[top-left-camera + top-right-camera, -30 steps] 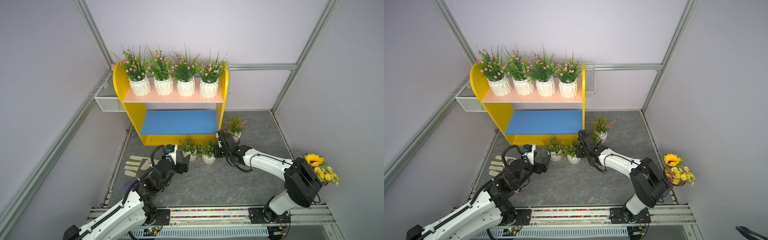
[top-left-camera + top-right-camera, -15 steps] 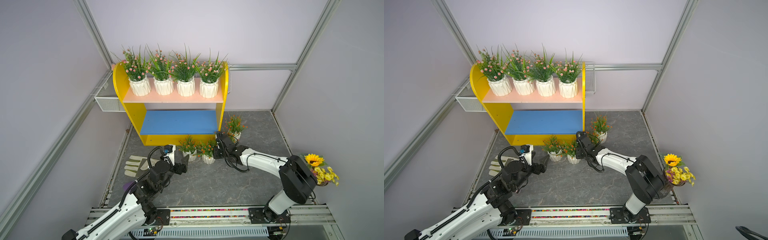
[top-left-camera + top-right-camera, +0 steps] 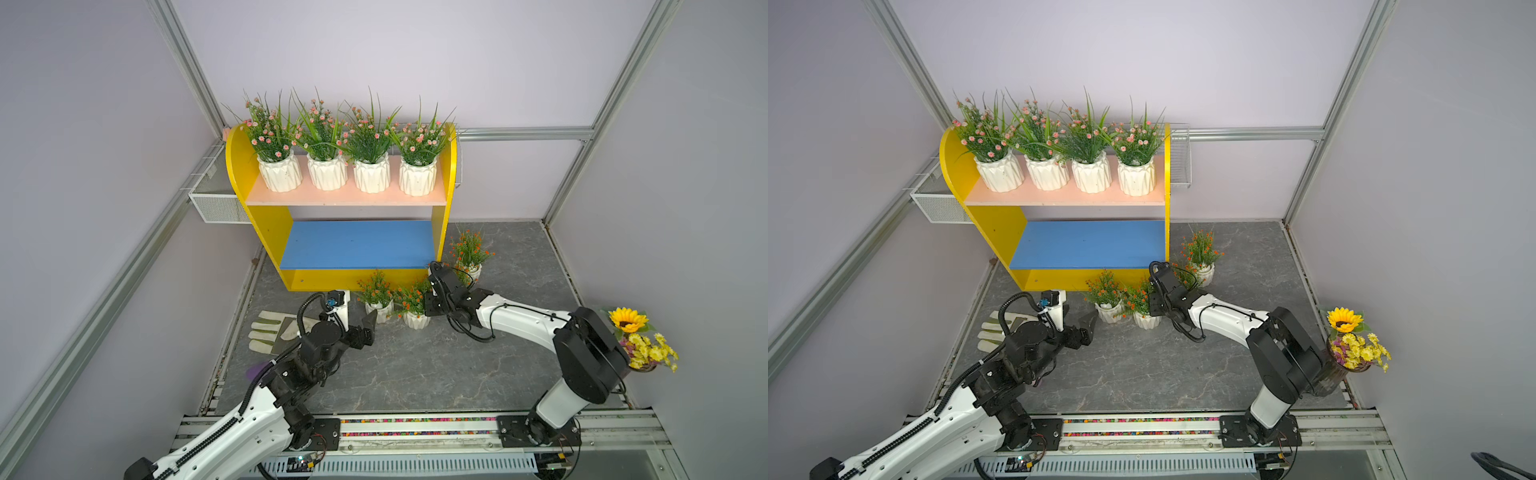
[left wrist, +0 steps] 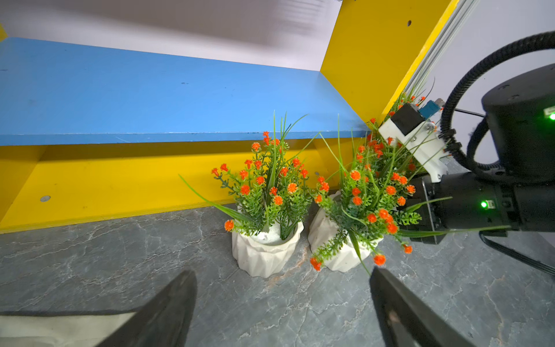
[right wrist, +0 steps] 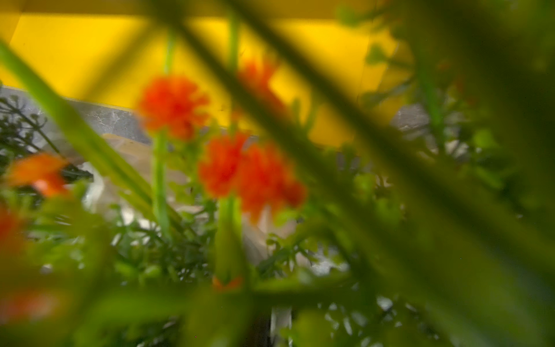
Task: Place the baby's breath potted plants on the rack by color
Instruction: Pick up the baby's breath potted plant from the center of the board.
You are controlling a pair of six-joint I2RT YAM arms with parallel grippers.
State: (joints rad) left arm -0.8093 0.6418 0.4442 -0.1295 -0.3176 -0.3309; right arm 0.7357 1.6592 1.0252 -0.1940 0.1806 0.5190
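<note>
The yellow rack [image 3: 259, 208] carries several pink baby's breath potted plants [image 3: 368, 141] in a row on its pink upper board; its blue lower board [image 3: 357, 245] is bare. Orange-red plants stand on the floor: one to the right of the rack [image 3: 468, 251], two in front [image 3: 376, 291] [image 3: 413, 305]; in the left wrist view another pot [image 4: 322, 222] shows behind them. My right gripper [image 3: 428, 301] is pushed into the front right plant's foliage [image 4: 369, 192], its jaws hidden. My left gripper [image 4: 282, 300] is open and empty, just short of the front left pot [image 4: 264, 252].
A pale work glove [image 3: 272, 332] lies on the floor beside my left arm. A sunflower bouquet in a dark vase [image 3: 638, 340] stands at the right wall. White wire baskets [image 3: 216, 203] [image 3: 1179, 158] hang behind the rack. The floor is grey marble.
My right gripper has slid a little to the left, deeper into the front right plant's leaves. The left arm has hardly moved.
</note>
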